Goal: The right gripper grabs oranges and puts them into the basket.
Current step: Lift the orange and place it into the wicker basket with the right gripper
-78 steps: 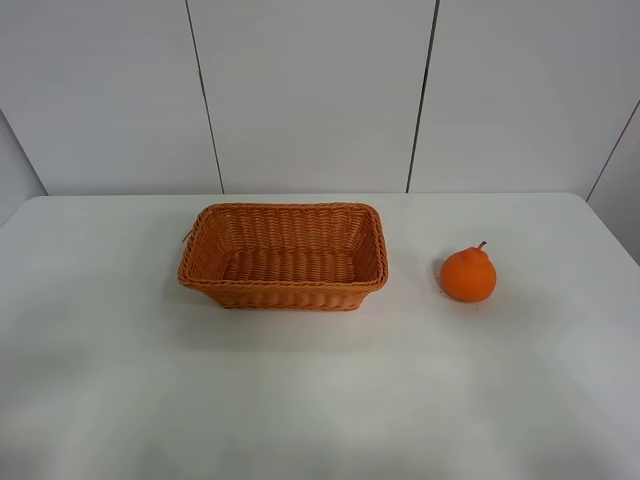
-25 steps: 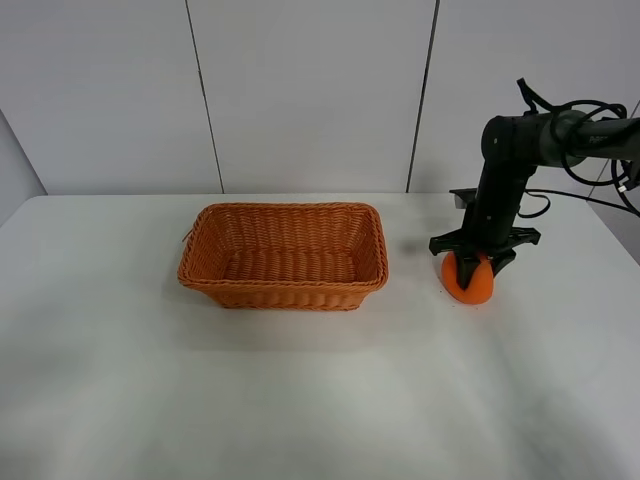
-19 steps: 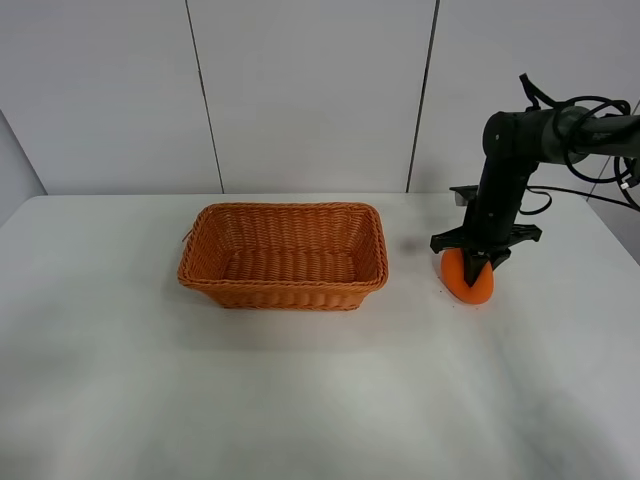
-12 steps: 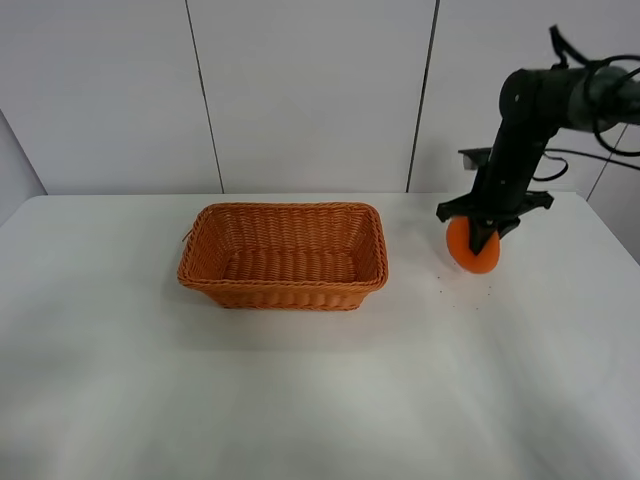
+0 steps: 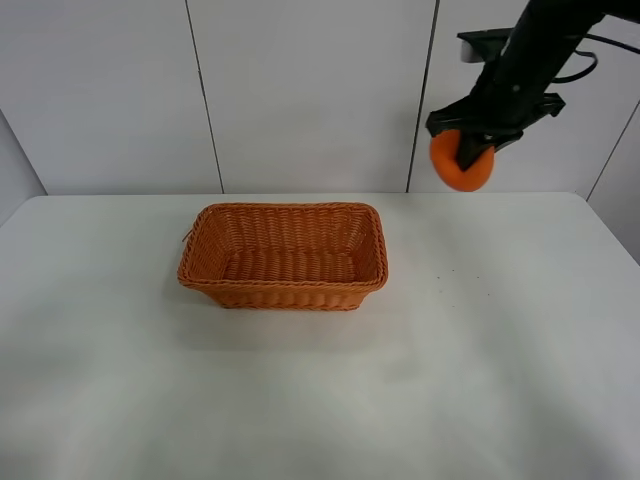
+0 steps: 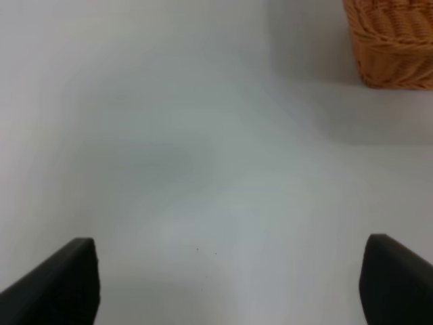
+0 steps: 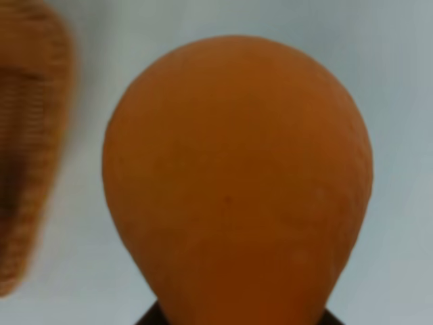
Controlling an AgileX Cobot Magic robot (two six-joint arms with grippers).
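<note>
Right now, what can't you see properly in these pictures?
Orange stem: exterior high view, right gripper covers it.
Right gripper's grip: right wrist view, orange fills the picture.
Left gripper: left wrist view, edge cuts off all but two tips.
Basket: right wrist view, blurred, cut off.

One bright orange fruit (image 5: 450,172), one orange-brown woven wicker basket (image 5: 283,293), one white table (image 5: 300,400), and two claws: black right gripper (image 5: 470,158), black left gripper (image 6: 229,281).

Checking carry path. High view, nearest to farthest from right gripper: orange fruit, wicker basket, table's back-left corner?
1. Bright orange fruit, in the right gripper.
2. Woven orange-brown wicker basket, lower left.
3. White table's back-left corner, far left.
</note>
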